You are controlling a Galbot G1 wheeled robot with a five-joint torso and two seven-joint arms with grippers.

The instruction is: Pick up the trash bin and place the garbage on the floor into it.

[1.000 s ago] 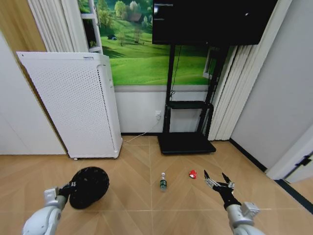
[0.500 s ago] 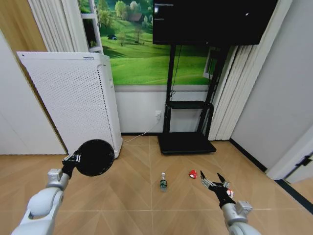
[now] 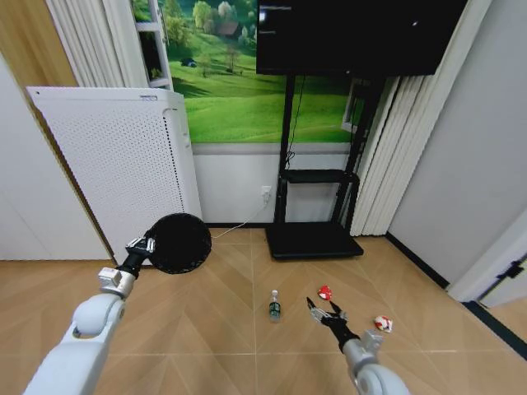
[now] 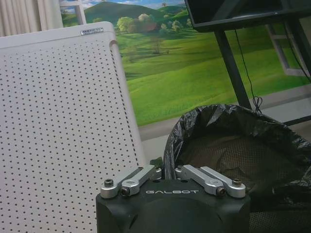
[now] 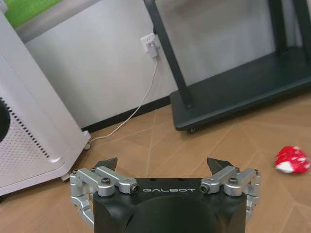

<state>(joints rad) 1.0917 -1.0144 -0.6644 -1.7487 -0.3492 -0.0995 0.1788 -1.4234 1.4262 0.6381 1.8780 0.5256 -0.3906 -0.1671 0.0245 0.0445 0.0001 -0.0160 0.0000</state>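
Observation:
My left gripper [image 3: 146, 245] is shut on the rim of the small black trash bin [image 3: 179, 243] and holds it in the air in front of the white air purifier. In the left wrist view the fingers [image 4: 141, 175] pinch the rim of the bin [image 4: 233, 145], which has a black bag liner. The garbage lies on the floor: a green bottle [image 3: 275, 305], a red wad [image 3: 324, 292] and a red-and-white wad [image 3: 382, 323]. My right gripper [image 3: 325, 309] is open, low over the floor just short of the red wad [image 5: 291, 159].
A tall white air purifier [image 3: 123, 181] stands at the left wall, its cable running to a wall socket [image 5: 150, 44]. A black TV stand base [image 3: 313, 240] sits ahead by the wall. A door edge [image 3: 494, 271] is at the right. Wooden floor lies open around the litter.
My left arm has lifted the bin up and to the right, in front of the purifier. My right gripper has moved left toward the red wad, uncovering the red-and-white wad.

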